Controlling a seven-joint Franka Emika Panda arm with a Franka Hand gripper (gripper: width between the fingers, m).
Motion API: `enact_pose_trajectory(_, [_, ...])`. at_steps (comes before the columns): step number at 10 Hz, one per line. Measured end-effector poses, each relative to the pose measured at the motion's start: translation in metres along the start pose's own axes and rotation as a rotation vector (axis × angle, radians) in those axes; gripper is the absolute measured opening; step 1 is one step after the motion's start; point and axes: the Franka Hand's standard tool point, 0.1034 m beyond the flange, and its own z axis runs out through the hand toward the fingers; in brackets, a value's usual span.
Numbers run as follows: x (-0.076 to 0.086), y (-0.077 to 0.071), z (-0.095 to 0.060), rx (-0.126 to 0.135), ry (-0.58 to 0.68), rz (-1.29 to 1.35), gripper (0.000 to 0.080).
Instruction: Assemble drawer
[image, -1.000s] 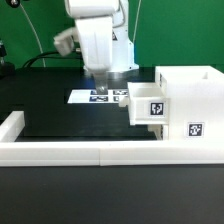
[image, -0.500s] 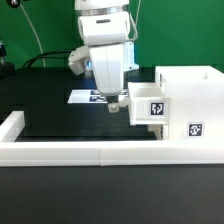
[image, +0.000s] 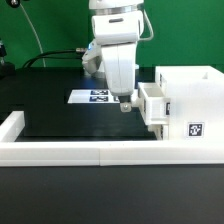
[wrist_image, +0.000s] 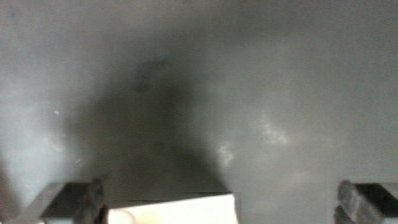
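Observation:
The drawer's white box-shaped housing stands at the exterior view's right, with a square tag on its lower front. One small white tray sits partly inside the housing's opening, its outer end sticking out toward the exterior view's left. My gripper hangs just beside that outer end, fingertips low near the black surface. In the wrist view the fingers stand far apart with nothing between them, and a white corner shows near one finger. A second tray, closed, is in view below the open one.
The marker board lies on the black surface behind the gripper. A long low white wall runs along the front edge, with a short piece at the exterior view's left. Cables hang at the back left.
My gripper has moved toward the exterior view's right. The tray has slid the same way, deeper into the housing, and its front tag is now partly hidden by the housing.

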Motion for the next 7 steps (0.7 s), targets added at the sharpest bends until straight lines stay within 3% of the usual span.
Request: enact_pose_trajectory(7, [0.028, -0.003, 0.001, 0.006, 0.002, 0.044, 0.0649])
